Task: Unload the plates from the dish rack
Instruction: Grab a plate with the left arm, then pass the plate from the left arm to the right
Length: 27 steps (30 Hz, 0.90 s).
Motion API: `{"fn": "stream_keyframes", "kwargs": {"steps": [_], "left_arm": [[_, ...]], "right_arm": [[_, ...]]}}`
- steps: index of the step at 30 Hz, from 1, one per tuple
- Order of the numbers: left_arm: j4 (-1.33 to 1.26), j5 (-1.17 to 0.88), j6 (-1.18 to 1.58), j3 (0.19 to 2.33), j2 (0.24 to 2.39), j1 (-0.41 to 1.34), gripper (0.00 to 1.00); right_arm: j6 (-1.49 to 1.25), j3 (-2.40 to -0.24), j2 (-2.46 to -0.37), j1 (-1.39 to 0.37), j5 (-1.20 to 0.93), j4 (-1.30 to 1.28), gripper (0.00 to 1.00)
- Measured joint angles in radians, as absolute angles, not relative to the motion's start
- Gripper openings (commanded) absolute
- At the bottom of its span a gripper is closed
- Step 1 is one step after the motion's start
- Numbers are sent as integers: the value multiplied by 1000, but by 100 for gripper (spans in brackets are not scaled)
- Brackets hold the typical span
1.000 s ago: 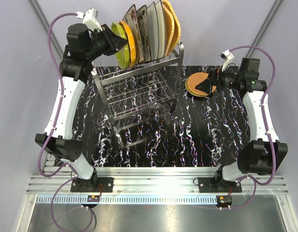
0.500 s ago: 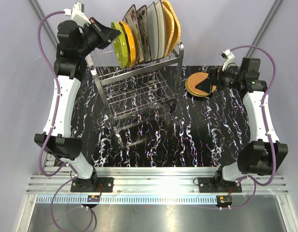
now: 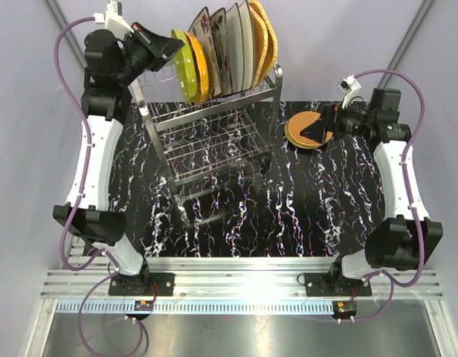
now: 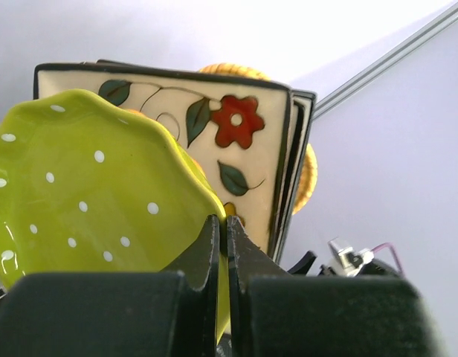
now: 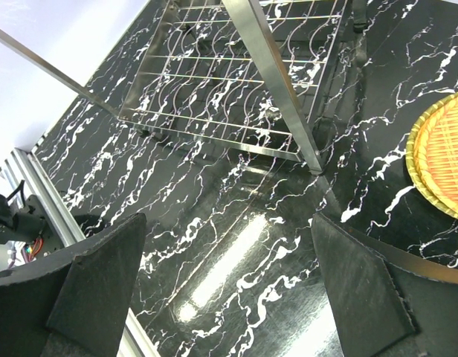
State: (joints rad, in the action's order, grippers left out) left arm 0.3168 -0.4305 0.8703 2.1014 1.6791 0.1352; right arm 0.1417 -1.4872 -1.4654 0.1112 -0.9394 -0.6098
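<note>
Up on the top tier of the dish rack (image 3: 214, 141) most of the work is not yet done: the row of upright plates looks nearly full, about seven by my count. It runs from the lime-green plate (image 3: 182, 71) at the left end through the orange scalloped plate (image 3: 200, 71), the floral plates (image 3: 212, 41) and the white plate (image 3: 242, 44) to the woven plates (image 3: 265, 37) at the far right. The lower tier of the rack holds nothing I can see. Off to the right, well apart from the rack, the unloaded woven plate (image 3: 303, 128) lies flat on the black marbled table (image 3: 288, 216). The right wrist view shows a second rim under it, so two are stacked. So I judge the task barely begun, with two plates out and the rest to come. The left gripper (image 3: 169, 46) is raised at the left end of the row, its fingers pressed together right at the scalloped rim of the lime-green plate. The left wrist view does not settle whether a sliver of that rim is nipped between them or merely sits behind them. The plate itself stands in its slot. The right gripper (image 3: 311, 134) hangs high above the table with its jaws spread wide and nothing between them.
</note>
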Motion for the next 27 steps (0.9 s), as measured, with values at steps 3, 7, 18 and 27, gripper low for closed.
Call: {"fn": "stream_keyframes", "kwargs": {"steps": [3, 7, 18, 27], "left_arm": [[288, -426, 910, 2102, 1679, 129, 0], [262, -414, 955, 2118, 1687, 123, 0], [216, -386, 1048, 2162, 1723, 112, 0], [216, -360, 1078, 2165, 1721, 112, 0]], "right_arm": [[140, -1487, -1465, 111, -948, -610, 100], [133, -1487, -1465, 111, -963, -610, 100], [118, -1537, -1465, 95, -1013, -606, 100], [120, -1689, -1467, -59, -1034, -625, 99]]}}
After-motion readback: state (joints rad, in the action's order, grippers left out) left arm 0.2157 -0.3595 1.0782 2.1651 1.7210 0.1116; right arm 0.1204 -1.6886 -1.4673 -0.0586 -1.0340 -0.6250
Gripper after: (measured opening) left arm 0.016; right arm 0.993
